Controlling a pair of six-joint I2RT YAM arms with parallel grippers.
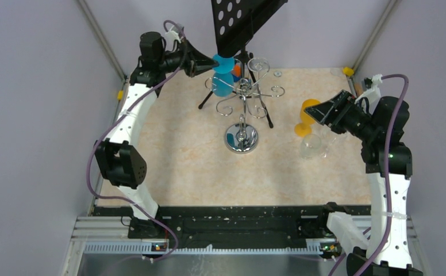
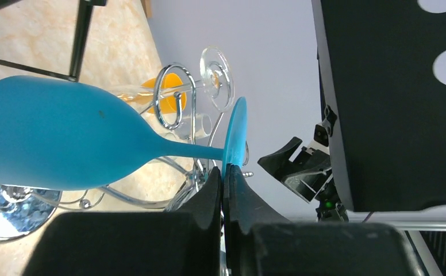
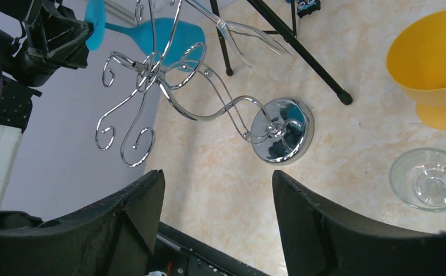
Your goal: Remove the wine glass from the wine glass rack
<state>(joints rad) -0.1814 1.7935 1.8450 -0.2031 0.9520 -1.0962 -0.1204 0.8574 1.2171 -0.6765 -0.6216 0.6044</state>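
Left wrist view, blue wine glass (image 2: 65, 138) pinched at its foot by left gripper (image 2: 223, 175), beside wine glass rack (image 3: 279, 133), right gripper (image 3: 218, 177) spread

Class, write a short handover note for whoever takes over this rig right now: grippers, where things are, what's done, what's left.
Left gripper: shut on the foot of the blue wine glass, up at the top of the wine glass rack.
Right gripper: open, empty.
Done: yellow glass and clear glass are on the table.
Left: draw the blue glass clear of the rack; a second clear glass hangs there.
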